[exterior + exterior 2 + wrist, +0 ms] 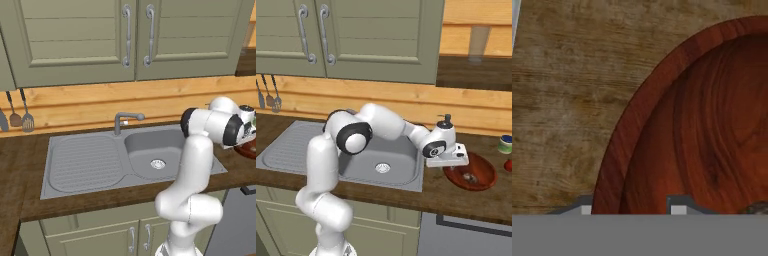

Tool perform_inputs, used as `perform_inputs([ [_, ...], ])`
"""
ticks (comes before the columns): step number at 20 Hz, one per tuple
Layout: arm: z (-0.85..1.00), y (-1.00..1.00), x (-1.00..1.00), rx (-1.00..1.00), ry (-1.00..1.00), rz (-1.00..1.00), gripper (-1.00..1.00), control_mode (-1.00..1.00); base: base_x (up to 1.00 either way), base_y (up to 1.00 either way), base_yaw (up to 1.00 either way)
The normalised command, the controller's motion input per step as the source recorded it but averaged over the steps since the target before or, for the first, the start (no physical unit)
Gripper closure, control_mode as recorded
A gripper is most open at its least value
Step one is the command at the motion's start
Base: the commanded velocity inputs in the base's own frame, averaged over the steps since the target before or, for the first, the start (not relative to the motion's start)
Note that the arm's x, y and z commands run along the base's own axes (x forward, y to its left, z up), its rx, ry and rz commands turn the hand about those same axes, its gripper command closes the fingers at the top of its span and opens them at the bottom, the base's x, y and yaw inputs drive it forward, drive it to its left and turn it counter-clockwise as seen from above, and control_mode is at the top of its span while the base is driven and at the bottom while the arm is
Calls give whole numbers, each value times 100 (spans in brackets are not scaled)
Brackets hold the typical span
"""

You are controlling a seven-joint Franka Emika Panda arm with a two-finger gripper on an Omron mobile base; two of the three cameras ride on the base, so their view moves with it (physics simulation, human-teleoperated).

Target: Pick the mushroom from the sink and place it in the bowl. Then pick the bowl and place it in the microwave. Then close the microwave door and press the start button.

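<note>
Reddish-brown and glossy, the bowl (702, 125) sits right under the hand camera on the wooden surface (567, 100), its rim running between the two tips of the end effector (632, 210). Seen from the right base camera, the mushroom (471, 177) already lies inside the bowl, and the sink (383, 165) basin looks empty, so the first step seems done. Whether the tips have clamped the rim I cannot tell. Carrying the bowl into the microwave, shutting its door and pressing start remain.

olive panelled cabinet doors (75, 40) hang above a wood-plank wall (150, 100); dark wooden counter (466, 200) below.
</note>
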Motion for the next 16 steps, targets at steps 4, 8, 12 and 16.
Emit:
perform_inputs([
  [4,0,54,-26,-21,-13,11,100,-100,0,0,0],
  [8,10,47,-34,-23,-18,10,100,-100,0,0,0],
  [12,51,9,-42,-14,-15,17,100,-100,0,0,0],
  [16,73,4,-34,-14,-5,24,100,-100,0,0,0],
])
